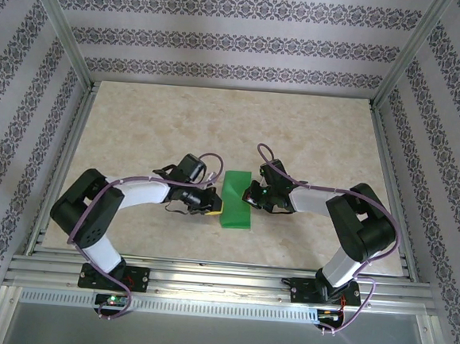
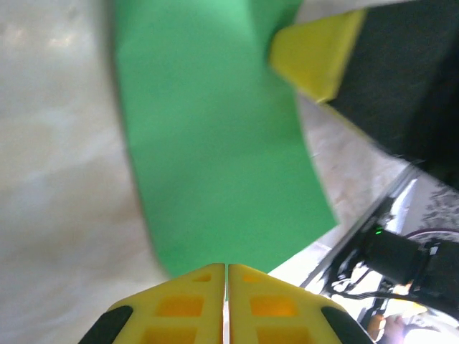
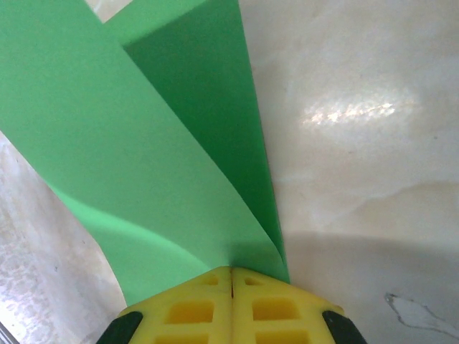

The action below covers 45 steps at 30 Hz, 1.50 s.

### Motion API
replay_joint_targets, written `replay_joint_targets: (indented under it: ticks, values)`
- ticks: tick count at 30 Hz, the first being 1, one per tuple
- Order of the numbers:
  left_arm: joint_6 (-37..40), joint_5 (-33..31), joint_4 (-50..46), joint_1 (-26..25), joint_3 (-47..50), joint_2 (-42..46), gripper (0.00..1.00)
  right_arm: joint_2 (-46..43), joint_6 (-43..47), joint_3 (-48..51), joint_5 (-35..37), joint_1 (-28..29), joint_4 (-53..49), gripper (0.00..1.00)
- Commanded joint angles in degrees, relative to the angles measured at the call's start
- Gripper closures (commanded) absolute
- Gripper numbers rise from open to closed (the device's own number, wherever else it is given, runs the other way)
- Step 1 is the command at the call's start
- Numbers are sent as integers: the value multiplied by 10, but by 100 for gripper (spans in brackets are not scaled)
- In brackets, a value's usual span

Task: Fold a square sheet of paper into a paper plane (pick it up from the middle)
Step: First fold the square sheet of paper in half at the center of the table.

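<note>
The square sheet of paper (image 1: pixel 236 203), bright green and folded over into a narrow strip, lies mid-table between both arms. My left gripper (image 1: pixel 213 206) meets its left edge. In the left wrist view the sheet (image 2: pixel 215 143) runs into the tips of the left gripper (image 2: pixel 226 266), whose jaws are pressed together. My right gripper (image 1: pixel 250 194) is at the strip's right edge. Through the right wrist camera, two layers of the paper (image 3: pixel 143 143) converge into the right gripper (image 3: pixel 232 269), shut on the fold. One right finger (image 2: pixel 315 57) shows across the sheet.
The marble-look tabletop (image 1: pixel 178 128) stretches away behind the paper. Aluminium rails (image 1: pixel 221 279) edge the table, with patterned walls on three sides. Cables trail along both arms close to the sheet.
</note>
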<state>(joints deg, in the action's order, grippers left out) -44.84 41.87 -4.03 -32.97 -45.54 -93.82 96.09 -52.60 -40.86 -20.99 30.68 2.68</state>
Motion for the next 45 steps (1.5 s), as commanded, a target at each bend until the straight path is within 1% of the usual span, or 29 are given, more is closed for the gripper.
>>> replay_joint_targets:
  ticks: [1,7,13,19,26,30,37,45]
  values:
    - [-54,13,59,-7,-13,-12,91,32,2,31,53,12,-87,100]
    - [-61,8,83,-26,-14,-60,91,36,2,25,49,16,-88,100]
    - [-58,-5,107,-27,53,-76,91,40,3,21,49,17,-92,100]
    - [-30,-19,74,-28,81,-68,91,35,2,24,53,18,-93,100]
    - [-18,-23,23,-28,39,-10,89,23,5,25,59,18,-101,100]
    - [-28,-11,24,-28,15,5,88,19,4,28,62,17,-99,100]
    - [-62,11,82,-28,2,-18,86,17,3,32,62,17,-98,100]
    - [-64,30,105,-38,18,-47,84,16,1,34,64,18,-100,100]
